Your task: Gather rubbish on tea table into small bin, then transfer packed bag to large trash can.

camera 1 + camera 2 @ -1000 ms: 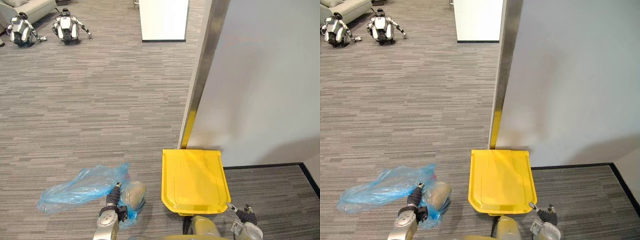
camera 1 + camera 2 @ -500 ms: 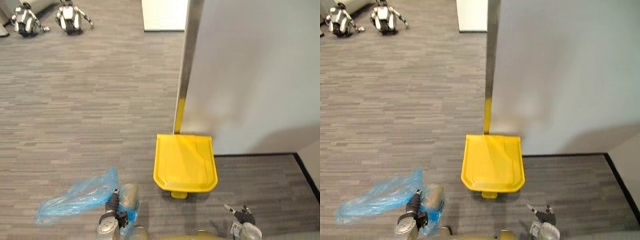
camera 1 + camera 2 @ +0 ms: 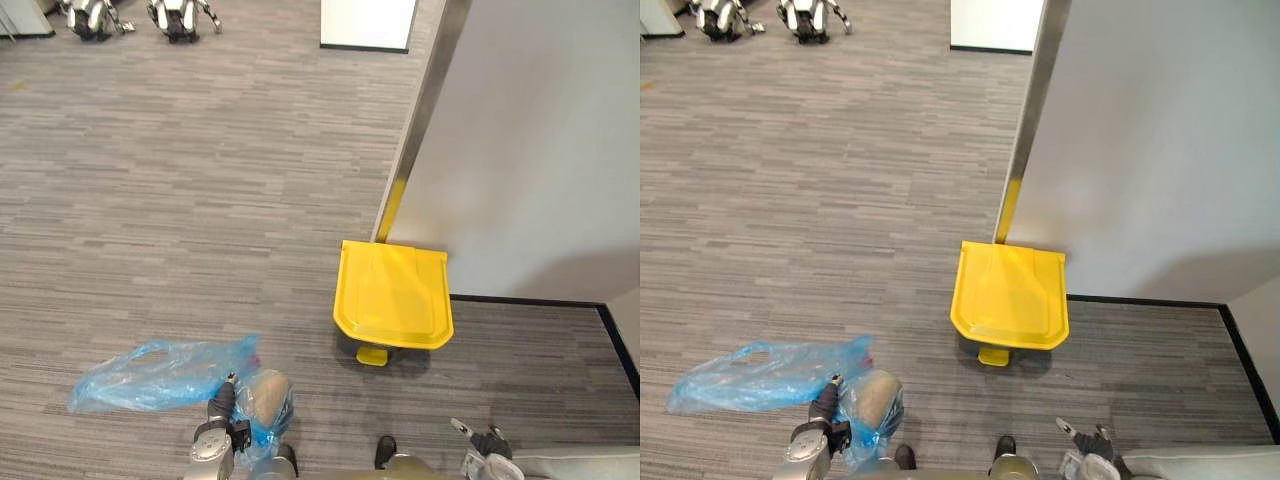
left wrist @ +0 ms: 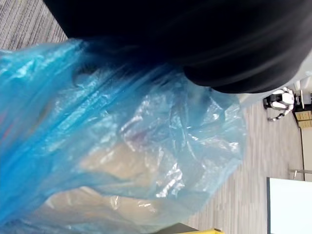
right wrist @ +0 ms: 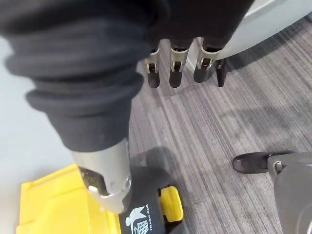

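Observation:
A blue plastic bag, stuffed with rubbish in a bulge, hangs low over the carpet at the lower left. My left hand is shut on its gathered neck, and the crinkled blue film lies right against it in the left wrist view. The large yellow trash can stands against the grey wall with its lid down and its foot pedal facing me. My right hand hangs open and holds nothing, low at the right, short of the can.
A grey wall with a metal corner post rises behind the can. A white cabinet stands at the far end. Two small robots sit on the carpet at the far left. Open carpet stretches to the left of the can.
The whole picture has shifted as the camera moved: the can now shows higher up with its pedal in sight. The bag stays in my left hand; the right hand hangs as before.

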### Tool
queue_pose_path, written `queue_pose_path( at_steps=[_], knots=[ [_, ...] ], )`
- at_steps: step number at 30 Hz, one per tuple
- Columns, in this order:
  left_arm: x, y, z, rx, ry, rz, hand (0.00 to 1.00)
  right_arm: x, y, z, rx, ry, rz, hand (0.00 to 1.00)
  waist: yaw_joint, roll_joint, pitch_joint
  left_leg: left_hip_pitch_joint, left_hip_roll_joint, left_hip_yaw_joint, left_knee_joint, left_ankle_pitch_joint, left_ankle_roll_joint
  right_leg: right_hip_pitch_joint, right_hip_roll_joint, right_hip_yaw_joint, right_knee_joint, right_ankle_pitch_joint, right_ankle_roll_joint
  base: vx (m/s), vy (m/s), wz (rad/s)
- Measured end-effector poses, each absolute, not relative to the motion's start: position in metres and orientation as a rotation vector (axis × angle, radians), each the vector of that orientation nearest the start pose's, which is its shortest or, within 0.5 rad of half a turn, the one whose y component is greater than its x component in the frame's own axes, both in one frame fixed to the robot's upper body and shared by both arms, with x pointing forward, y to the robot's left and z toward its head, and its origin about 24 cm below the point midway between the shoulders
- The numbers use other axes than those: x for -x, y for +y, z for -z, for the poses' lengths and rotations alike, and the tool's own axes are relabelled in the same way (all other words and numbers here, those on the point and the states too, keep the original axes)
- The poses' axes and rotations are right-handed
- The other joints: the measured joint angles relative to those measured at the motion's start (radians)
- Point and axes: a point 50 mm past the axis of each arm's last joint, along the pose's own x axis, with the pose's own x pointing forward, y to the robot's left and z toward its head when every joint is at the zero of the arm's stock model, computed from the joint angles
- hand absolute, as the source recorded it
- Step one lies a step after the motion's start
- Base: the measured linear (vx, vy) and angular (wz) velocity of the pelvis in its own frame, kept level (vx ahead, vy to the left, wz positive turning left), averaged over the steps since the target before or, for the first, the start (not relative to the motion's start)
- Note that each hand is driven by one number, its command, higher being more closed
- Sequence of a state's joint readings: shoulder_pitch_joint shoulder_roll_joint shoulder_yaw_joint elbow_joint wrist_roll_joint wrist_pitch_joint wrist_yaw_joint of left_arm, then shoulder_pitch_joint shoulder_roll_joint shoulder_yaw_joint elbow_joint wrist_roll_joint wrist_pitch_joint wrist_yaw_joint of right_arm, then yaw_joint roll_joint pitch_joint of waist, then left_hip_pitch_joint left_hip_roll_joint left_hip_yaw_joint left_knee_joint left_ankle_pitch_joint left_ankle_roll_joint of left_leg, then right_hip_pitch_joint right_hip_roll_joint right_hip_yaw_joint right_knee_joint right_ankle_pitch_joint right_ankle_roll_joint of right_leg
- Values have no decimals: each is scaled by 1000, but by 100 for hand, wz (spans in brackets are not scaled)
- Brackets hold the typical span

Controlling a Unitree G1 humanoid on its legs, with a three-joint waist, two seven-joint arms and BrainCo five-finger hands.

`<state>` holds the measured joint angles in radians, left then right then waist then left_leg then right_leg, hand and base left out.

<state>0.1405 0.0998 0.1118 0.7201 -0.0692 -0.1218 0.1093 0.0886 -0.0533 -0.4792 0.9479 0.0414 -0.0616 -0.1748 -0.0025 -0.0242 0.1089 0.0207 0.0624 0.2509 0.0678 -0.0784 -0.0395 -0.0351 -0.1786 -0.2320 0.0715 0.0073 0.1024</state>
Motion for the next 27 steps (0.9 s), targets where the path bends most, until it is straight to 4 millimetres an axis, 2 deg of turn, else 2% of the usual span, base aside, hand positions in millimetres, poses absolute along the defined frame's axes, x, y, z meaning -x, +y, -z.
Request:
queue_pose_path(
  at_steps=[1, 2, 8, 13, 20, 23, 24, 25, 26, 27],
  knots=[
    [-139, 219, 120, -47, 735, -314, 100, -95, -247, 145, -110, 951, 685, 0, -8, 5, 1, 12, -7, 1, -7, 2, 1, 15, -1, 5, -17, 9, 4, -19, 58, -7],
    [-138, 221, 121, -55, 745, -317, 100, -95, -247, 145, -111, 950, 684, 0, -10, -3, -7, 17, -10, 6, -14, 4, 2, 19, -1, 11, -25, 16, 8, -31, 59, -12],
    [-133, 229, 124, -76, 773, -326, 100, -97, -251, 144, -100, 952, 683, 0, -12, 23, -6, 35, -11, 16, -32, 13, 4, 34, 17, 20, -60, 36, 3, 9, 8, -7],
    [-131, 229, 126, -76, 787, -323, 100, -109, -260, 139, -80, 918, 682, 0, -13, 16, -3, 53, -7, 21, -38, 13, 4, 49, 25, 28, -71, 39, -1, 7, -17, -5],
    [-130, 231, 126, -75, 787, -333, 100, -120, -256, 138, -84, 909, 661, 0, -8, -7, 16, 56, -5, 62, -12, -8, 4, 27, 24, 76, -49, 34, -9, -47, 9, -19],
    [-131, 232, 125, -74, 783, -340, 100, -128, -255, 136, -73, 895, 639, 0, -8, -6, 39, 10, 8, 80, 110, -88, 6, -36, 13, 114, 65, -21, -7, -62, 32, -25],
    [-131, 232, 125, -74, 782, -341, 100, -128, -255, 136, -73, 893, 639, 0, -8, -8, 49, 0, 9, 81, 152, -115, 8, -59, 3, 125, 127, -50, 0, -30, 46, -5],
    [-133, 232, 124, -73, 777, -341, 100, -127, -256, 135, -71, 890, 644, 0, -11, -5, 66, -12, 24, 73, 218, -168, 24, -87, -15, 120, 237, -81, -1, -24, 50, 3],
    [-133, 231, 124, -71, 774, -343, 100, -128, -257, 134, -70, 880, 646, 0, -11, 0, 81, -10, 28, 63, 244, -188, 30, -108, -21, 117, 310, -84, -5, -44, 72, 10],
    [-136, 232, 123, -66, 762, -351, 100, -129, -256, 132, -71, 863, 646, 0, -13, 8, 102, 1, 39, 56, 283, -215, 50, -202, -32, 113, 506, -102, -45, -22, 60, 4]
  ],
)
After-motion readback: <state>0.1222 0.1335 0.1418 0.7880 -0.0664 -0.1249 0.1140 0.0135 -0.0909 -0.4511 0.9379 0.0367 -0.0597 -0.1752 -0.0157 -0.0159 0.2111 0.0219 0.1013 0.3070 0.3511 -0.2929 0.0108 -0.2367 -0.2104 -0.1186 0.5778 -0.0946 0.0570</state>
